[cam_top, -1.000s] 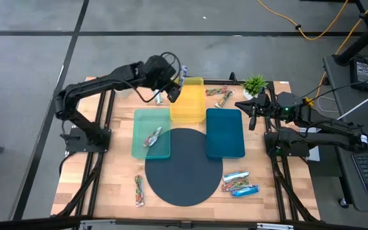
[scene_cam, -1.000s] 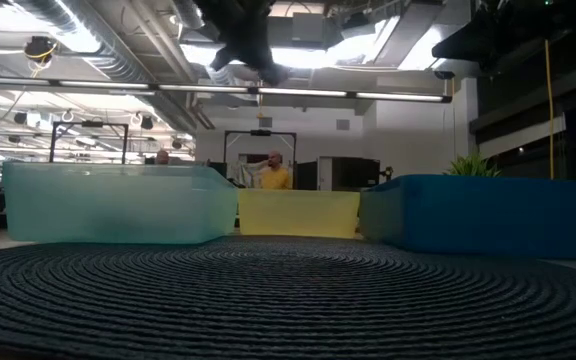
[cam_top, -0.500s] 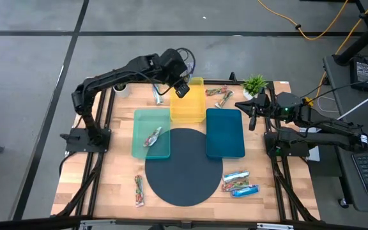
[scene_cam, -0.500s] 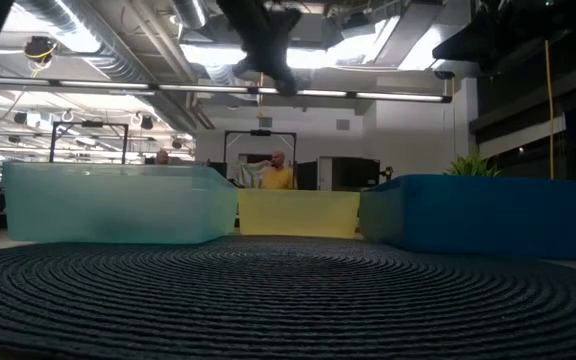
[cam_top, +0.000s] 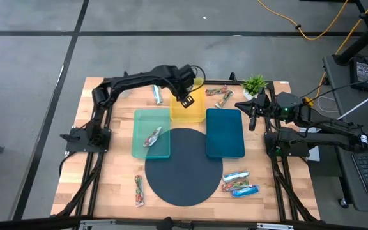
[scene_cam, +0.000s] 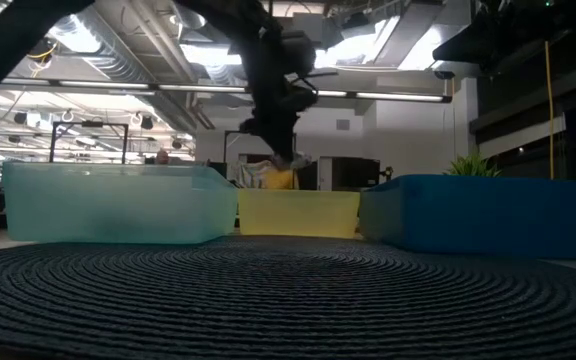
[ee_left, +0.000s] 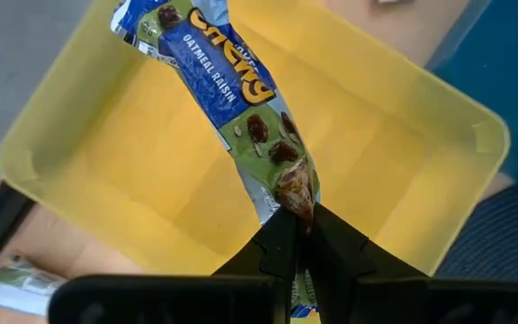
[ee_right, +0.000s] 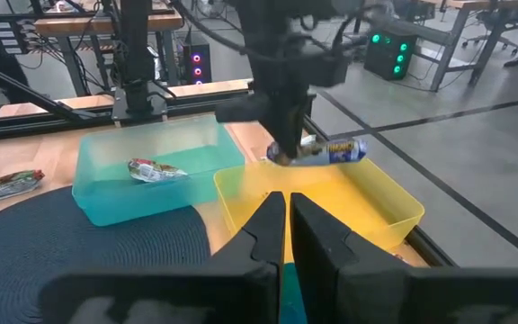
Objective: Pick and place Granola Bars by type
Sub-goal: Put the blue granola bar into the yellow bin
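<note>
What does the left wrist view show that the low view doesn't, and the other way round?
Left wrist only: the blue bar's Oatmeal Raisin wrapper pinched in the shut left tool, and the bare floor of the yellow tray. Low only: the teal tray. Both: the left tool over the yellow tray.

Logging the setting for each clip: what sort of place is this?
Probably a robotics lab or workshop: exposed ceiling ducts, a concrete floor with trailing cables, and workbenches with electronics behind the wooden table.
</note>
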Robot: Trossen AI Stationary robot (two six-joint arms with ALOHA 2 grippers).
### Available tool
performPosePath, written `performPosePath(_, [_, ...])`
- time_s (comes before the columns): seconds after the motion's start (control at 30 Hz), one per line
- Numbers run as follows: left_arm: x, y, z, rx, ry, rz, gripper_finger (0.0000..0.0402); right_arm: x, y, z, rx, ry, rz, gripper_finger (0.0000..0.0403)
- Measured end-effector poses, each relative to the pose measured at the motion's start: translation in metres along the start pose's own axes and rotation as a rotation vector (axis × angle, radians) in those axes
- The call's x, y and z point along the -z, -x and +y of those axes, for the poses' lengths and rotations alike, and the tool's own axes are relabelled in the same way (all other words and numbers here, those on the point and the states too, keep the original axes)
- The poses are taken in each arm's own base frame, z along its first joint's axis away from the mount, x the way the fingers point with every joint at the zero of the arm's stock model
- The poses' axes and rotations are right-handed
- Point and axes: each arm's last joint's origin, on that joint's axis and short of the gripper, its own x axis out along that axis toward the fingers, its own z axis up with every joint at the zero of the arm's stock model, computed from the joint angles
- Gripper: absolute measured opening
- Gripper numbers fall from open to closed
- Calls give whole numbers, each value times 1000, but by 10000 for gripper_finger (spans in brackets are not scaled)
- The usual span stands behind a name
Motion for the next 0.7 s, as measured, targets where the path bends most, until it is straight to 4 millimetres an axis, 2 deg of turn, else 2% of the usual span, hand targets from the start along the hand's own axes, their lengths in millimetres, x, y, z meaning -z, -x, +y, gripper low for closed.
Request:
performPosePath(0.37, [0,-10,2,-22,4,15,17,1,0,0,0,2,6,26])
performPosePath(0.63, [5,-52,-1,-4,10,117,17,1,0,0,1,2,6,26])
performPosePath(0.7, [6,-57,-3,6,15,130,17,1,0,0,1,1,6,26])
